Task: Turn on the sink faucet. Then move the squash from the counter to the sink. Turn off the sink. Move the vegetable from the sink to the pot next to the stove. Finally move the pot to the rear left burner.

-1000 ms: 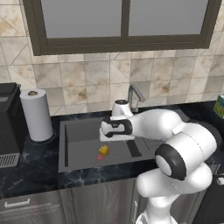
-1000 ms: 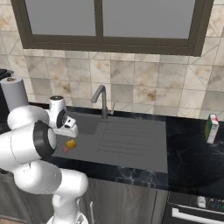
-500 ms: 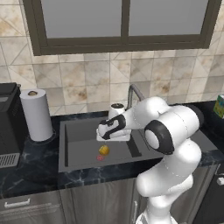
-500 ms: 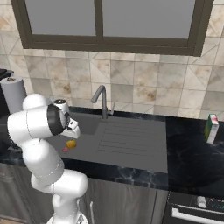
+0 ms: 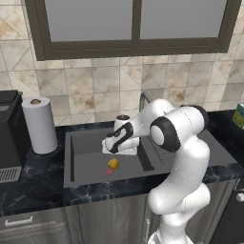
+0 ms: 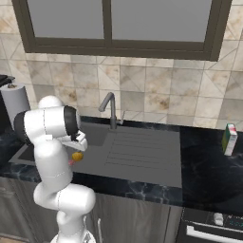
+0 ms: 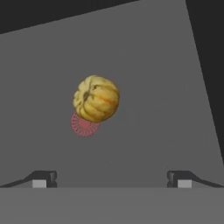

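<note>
The sink (image 5: 86,164) is carrying 1 squash (image 7: 96,98), which is lying on the basin floor over the red drain mark (image 7: 83,125), ahead of the fingertips (image 7: 42,179) and nearer the left one.

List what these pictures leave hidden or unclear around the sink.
- Faucet, left base view: the arm hides all but its top; water running or not cannot be told.
- Red drain mark, hand view: partly covered by the squash.
- Carton, left base view: cut by the right edge.
- Gripper, hand view: just the fingertips show, wide apart.
</note>
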Motion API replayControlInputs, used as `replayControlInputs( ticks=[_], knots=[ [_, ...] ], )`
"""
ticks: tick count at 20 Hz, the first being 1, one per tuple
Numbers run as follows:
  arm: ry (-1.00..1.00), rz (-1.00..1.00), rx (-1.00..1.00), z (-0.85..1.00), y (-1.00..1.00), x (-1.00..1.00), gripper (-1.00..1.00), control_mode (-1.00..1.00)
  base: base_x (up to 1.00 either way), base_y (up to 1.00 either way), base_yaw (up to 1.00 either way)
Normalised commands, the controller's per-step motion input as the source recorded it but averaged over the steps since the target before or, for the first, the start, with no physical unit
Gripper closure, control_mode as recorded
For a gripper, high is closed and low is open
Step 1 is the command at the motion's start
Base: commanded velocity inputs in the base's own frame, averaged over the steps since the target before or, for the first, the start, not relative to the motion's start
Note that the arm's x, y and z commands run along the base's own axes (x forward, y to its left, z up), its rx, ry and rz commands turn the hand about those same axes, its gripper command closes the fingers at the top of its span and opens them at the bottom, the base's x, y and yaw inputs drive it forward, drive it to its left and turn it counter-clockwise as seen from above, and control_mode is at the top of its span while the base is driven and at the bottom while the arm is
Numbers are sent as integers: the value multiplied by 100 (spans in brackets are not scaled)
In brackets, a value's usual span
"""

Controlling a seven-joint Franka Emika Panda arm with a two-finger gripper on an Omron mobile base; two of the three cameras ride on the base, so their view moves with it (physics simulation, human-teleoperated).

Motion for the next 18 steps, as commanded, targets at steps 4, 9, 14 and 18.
replayControlInputs(
  ticks=[4,9,14,18],
  knots=[
    [0,-8,0,-35,2,29,-100,-100,0,0,0],
    [0,-7,0,-33,3,27,-100,-100,0,0,0],
    [0,-4,0,-35,2,33,-100,-100,0,0,0],
    [0,-2,0,-32,5,29,-100,-100,0,0,0]
  ],
)
